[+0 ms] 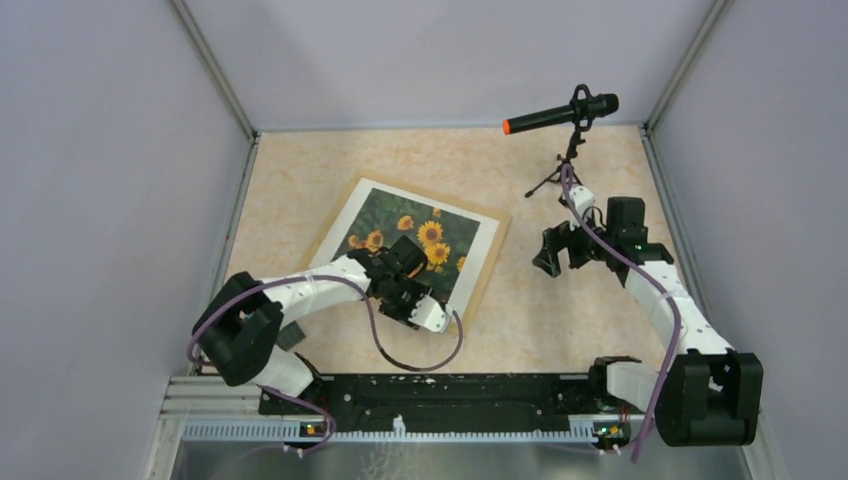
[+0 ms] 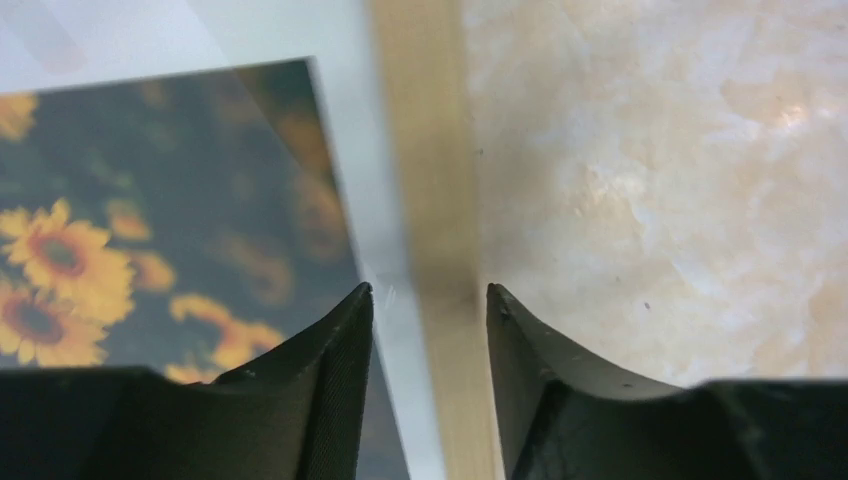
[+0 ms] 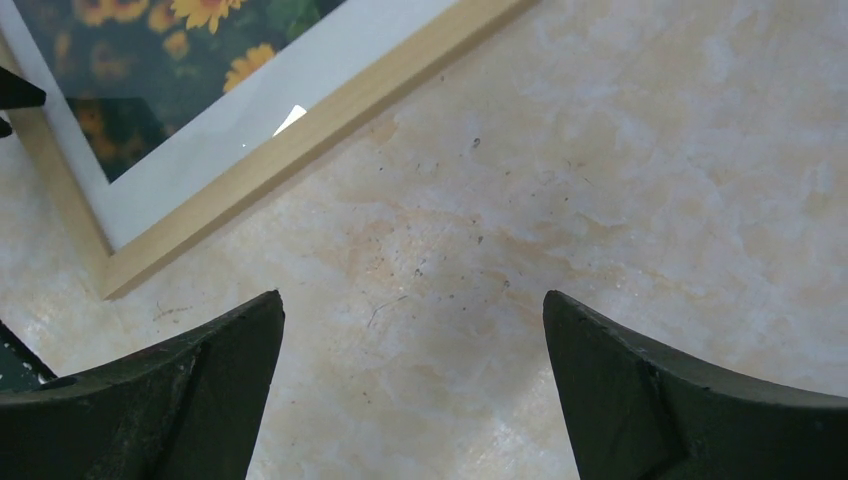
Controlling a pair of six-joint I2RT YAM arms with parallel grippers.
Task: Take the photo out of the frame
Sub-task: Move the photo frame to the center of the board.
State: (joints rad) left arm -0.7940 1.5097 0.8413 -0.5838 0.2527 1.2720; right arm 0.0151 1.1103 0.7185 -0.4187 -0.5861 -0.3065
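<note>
Straddling the frame [image 2: 425, 150] edge, left end effector [image 2: 430, 292] parted; photo [image 2: 150, 200] inside.

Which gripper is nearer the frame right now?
Left. The left gripper straddles an edge of the frame; the right gripper hovers over the table, apart from it.

Left gripper [image 2: 430, 296] low, seemingly half-open — right gripper [image 3: 413, 300] higher, jaws wide.

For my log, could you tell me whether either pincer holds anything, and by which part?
Nothing looks gripped: the left pincer stands open astride the wooden rail of the frame; the right pincer hangs open above the table.
</note>
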